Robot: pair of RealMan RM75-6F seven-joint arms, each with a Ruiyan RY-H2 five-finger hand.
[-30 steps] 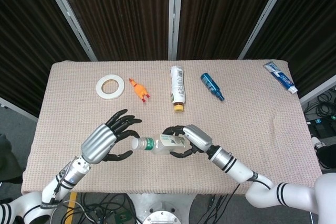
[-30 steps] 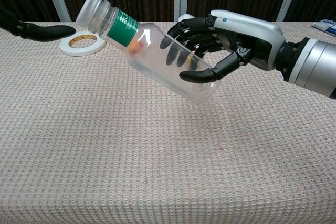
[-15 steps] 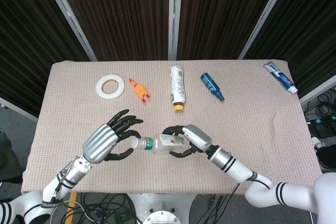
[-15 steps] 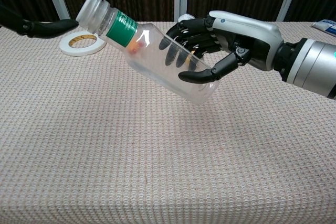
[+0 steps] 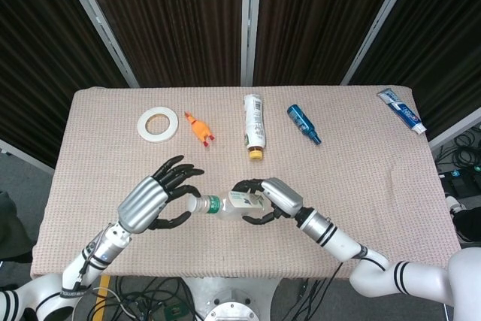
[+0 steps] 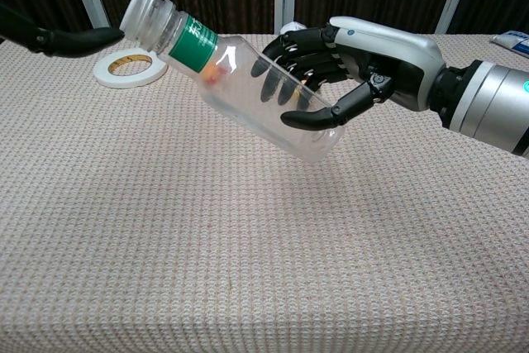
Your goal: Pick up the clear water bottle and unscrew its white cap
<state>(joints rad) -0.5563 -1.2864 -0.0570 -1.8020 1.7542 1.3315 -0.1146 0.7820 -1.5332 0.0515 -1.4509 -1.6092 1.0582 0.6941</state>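
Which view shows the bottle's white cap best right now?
The chest view: the white cap fills the upper left, close and sharp, on the tilted bottle gripped by the right hand. In the head view the cap is tiny, right at the left hand fingers; contact is unclear.

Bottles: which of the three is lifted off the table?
The clear bottle with the green label, gripped by the right hand; the white and blue ones lie flat.

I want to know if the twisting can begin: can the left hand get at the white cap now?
Probably yes. The right hand holds the bottle above the table, the cap points toward the left hand, and nothing lies between.
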